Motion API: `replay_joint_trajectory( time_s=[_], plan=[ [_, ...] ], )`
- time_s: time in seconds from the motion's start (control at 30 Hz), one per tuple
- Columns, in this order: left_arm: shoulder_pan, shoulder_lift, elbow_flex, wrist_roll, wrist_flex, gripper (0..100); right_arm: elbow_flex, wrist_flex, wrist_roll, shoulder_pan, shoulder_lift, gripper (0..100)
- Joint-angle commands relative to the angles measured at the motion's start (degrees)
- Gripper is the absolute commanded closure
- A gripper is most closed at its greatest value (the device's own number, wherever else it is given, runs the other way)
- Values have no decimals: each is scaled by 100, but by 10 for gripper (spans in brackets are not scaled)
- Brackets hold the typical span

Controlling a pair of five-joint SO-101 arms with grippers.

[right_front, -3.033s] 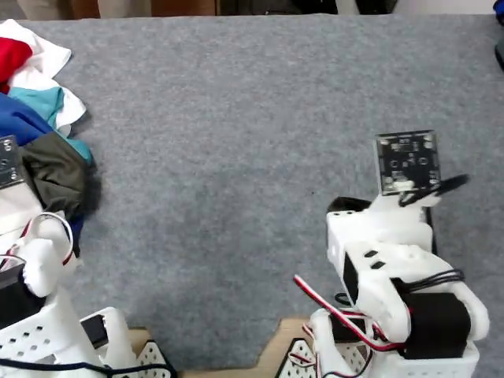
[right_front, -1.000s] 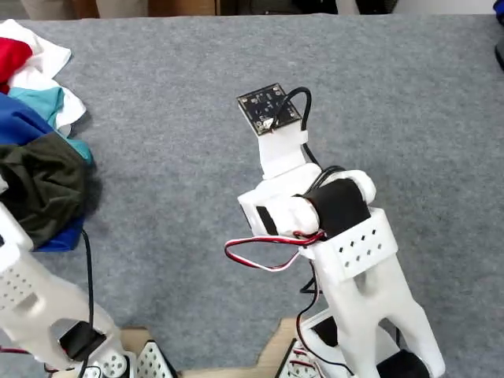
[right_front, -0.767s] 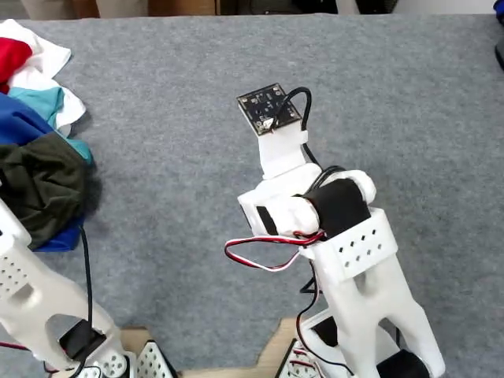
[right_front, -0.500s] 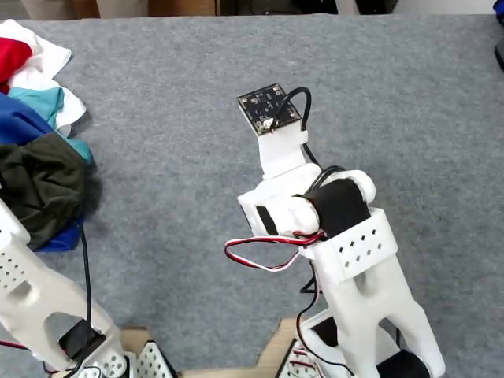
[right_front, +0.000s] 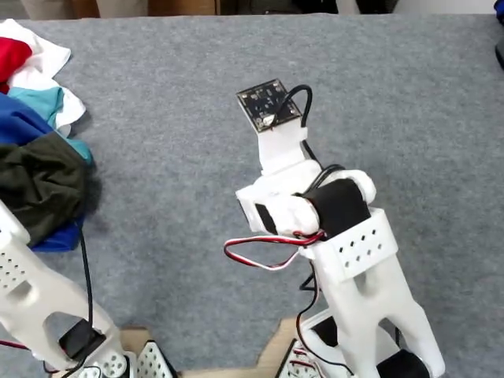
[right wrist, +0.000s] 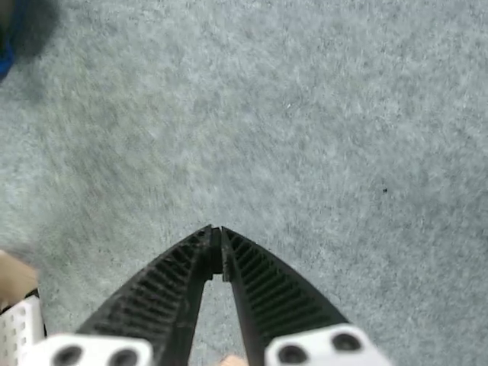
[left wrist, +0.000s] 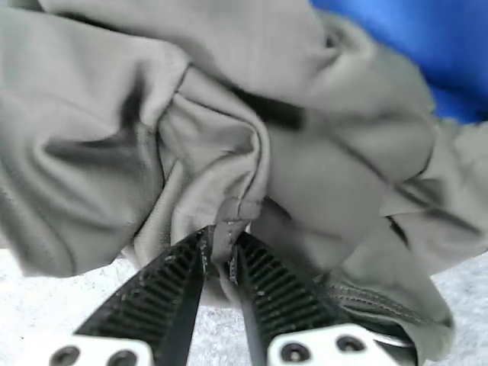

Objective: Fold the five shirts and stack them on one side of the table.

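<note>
The grey, felt-covered table point(right_front: 197, 71) carries a heap of crumpled cloth shirts point(right_front: 39, 126) at its left edge. The white plastic right arm point(right_front: 346, 252) stands well apart from the heap and stretches over bare felt, with a small dark circuit board point(right_front: 269, 105) on its wrist. The white left arm point(right_front: 31, 291) rises just beside the near end of the heap.

In the heap, the dark olive-grey shirt point(right_front: 43, 185) lies at the near end. The bright blue shirt point(right_front: 20, 118) touches it on the far side and partly lies under it. Next comes the teal shirt point(right_front: 39, 101), then the white shirt point(right_front: 43, 67). The red shirt point(right_front: 12, 55) is at the far end of the heap.

In the left wrist view, the left gripper point(left wrist: 221, 236) has its black ribbed fingers point(left wrist: 171, 286) pinched on a raised fold of the olive-grey shirt. In the right wrist view, the right gripper point(right wrist: 216, 232) hangs over bare felt away from the heap. Its fingers point(right wrist: 175, 293) are pressed together with nothing between them.
</note>
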Motion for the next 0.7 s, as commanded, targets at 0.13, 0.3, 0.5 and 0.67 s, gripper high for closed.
replay_joint_trajectory(
  time_s=[0.13, 0.3, 0.5, 0.67],
  plan=[
    [659, -1807, 62, 62, 70, 980, -295, -149, -53, 382, 22, 991],
    [1679, -3512, 967, 97, 70, 980, -303, -149, -26, 1587, -4, 991],
    [3534, -5288, 1521, 1099, 70, 980, -611, -105, -26, 3512, -4, 991],
    [5319, -5851, 1547, 1899, 62, 980, -892, -105, 422, 5007, -4, 991]
  ],
)
